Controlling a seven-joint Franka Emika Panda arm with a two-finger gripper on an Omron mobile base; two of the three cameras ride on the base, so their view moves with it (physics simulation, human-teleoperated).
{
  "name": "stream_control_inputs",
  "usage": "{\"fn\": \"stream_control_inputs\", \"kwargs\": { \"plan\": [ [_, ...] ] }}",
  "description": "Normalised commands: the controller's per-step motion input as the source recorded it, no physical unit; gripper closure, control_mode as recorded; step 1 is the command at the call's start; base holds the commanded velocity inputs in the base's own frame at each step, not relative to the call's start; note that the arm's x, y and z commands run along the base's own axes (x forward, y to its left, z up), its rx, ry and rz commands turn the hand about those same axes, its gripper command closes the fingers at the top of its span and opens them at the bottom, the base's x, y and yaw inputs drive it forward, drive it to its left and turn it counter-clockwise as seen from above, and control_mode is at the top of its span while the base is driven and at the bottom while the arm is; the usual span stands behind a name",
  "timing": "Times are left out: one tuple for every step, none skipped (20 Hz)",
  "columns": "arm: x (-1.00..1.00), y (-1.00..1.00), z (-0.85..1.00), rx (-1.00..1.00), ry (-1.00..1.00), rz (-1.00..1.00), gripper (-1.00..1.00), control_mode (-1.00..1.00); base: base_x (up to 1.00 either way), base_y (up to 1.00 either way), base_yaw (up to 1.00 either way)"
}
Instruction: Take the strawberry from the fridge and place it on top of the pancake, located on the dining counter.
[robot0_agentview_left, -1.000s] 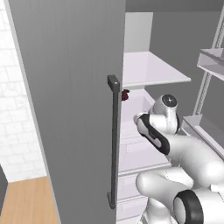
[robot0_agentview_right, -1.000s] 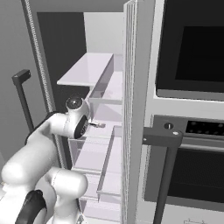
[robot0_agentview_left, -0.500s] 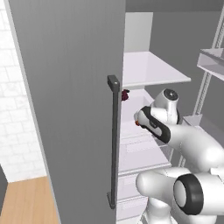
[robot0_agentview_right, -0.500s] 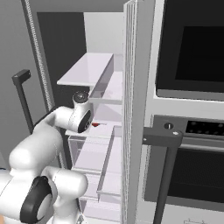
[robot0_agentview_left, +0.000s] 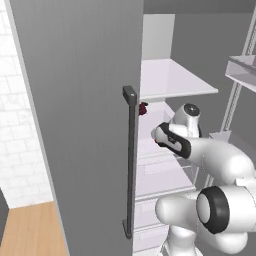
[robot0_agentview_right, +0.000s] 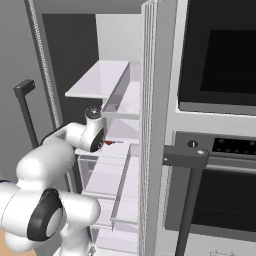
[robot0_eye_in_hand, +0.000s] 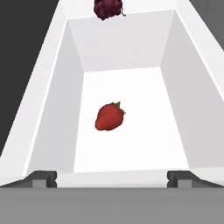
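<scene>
The pincer (robot0_eye_in_hand: 111, 177) hangs spread wide with nothing in it, its two tips flanking the near edge of a white fridge (robot0_agentview_left: 90, 100) shelf. Just beyond lies the strawberry (robot0_eye_in_hand: 110, 117) alone on the shelf floor, and a dark maroon lump (robot0_eye_in_hand: 108, 8) sits at the back.

Red strawberry (robot0_eye_in_hand: 110, 117); maroon lump (robot0_eye_in_hand: 108, 8); grey fridge (robot0_agentview_left: 85, 100).
</scene>
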Motion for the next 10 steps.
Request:
{"fn": "stream_control_inputs", "kwargs": {
  "plan": [
    [0.11, 0.0, 0.0, 0.0, 0.0, 0.0, -1.0, -1.0, 0.0, 0.0, 0.0],
    [0.11, 0.0, 0.0, 0.0, 0.0, 0.0, -1.0, -1.0, 0.0, 0.0, 0.0],
    [0.09, 0.01, 0.0, 0.0, 0.0, 0.0, -1.0, -1.0, 0.0, 0.0, 0.0],
    [0.05, 0.06, 0.0, 0.0, 0.0, 0.0, -1.0, -1.0, 0.0, 0.0, 0.0],
    [0.0, 0.09, 0.0, 0.0, 0.01, 0.0, -1.0, -1.0, 0.0, 0.0, 0.0],
    [0.0, 0.14, -0.01, 0.0, 0.01, 0.0, -1.0, -1.0, 0.0, 0.0, 0.0],
    [0.0, 0.14, -0.04, 0.0, 0.02, 0.0, -1.0, -1.0, 0.0, 0.0, 0.0],
    [0.0, 0.14, -0.05, 0.0, 0.02, 0.0, -1.0, -1.0, 0.0, 0.0, 0.0],
    [0.12, 0.14, -0.08, 0.0, 0.02, 0.0, -1.0, -1.0, 0.0, 0.0, 0.0],
    [0.15, 0.15, -0.08, 0.0, 0.02, 0.0, -1.0, -1.0, 0.0, 0.0, 0.0]
  ]
}}
